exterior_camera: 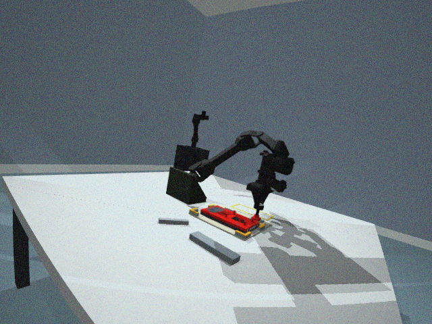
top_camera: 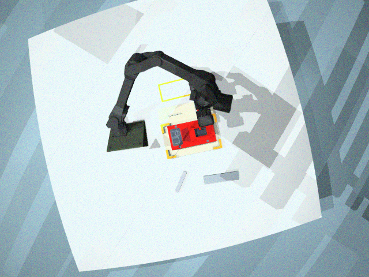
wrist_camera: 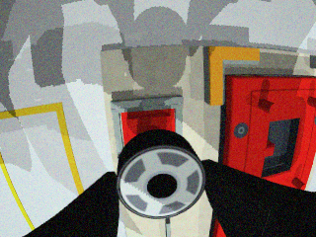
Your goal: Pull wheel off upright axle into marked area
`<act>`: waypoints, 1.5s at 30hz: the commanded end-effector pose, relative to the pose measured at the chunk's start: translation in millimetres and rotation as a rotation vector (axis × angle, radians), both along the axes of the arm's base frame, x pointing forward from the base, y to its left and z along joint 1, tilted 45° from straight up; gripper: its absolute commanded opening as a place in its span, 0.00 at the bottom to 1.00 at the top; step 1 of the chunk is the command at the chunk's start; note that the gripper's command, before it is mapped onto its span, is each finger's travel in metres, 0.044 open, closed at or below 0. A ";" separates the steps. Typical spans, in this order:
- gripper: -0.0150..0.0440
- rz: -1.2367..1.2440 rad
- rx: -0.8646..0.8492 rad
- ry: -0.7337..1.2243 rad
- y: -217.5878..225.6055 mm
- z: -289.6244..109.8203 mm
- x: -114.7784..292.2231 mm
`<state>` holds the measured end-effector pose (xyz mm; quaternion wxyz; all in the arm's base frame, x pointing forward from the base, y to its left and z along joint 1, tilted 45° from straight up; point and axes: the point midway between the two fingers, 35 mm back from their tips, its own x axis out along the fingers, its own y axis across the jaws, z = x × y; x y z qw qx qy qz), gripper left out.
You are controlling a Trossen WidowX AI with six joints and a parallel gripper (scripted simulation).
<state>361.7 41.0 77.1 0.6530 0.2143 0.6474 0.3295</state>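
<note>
My gripper [exterior_camera: 258, 212] [wrist_camera: 159, 175] is shut on the black-tyred wheel with a silver spoked face [wrist_camera: 140, 199]. The fingers press its two sides. The wheel's hub shows a round dark centre; whether the axle is still inside it cannot be told. A red base [exterior_camera: 256, 217] [wrist_camera: 148, 120] in a grey frame lies beneath the wheel and hides the axle's foot. In the top view the arm hides the fingertips and the wheel. The marked area, a yellow outline [top_camera: 160, 93] [exterior_camera: 235, 206] [wrist_camera: 72, 148], lies on the table to the left of the gripper in the wrist view.
A red housing [top_camera: 190, 146] [exterior_camera: 223, 213] [wrist_camera: 242, 109] with grey parts sits beside the wheel, within orange corner brackets [wrist_camera: 215, 74]. A cream board [top_camera: 184, 110] [wrist_camera: 111, 89] lies beneath. A small grey bar [top_camera: 180, 182] [exterior_camera: 173, 221] and a longer one [top_camera: 221, 177] [exterior_camera: 214, 247] lie farther off.
</note>
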 end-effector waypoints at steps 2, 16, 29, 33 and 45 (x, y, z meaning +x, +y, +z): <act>0.25 0.000 -0.005 -0.016 -3.7 5.0 2.1; 0.25 -0.001 -0.005 -0.017 -6.9 8.3 2.0; 0.25 -0.001 -0.006 -0.016 -23.6 25.6 1.8; 0.25 -0.001 -0.006 -0.016 -30.5 34.0 0.6; 0.25 -0.002 -0.003 -0.008 -9.4 48.6 -16.4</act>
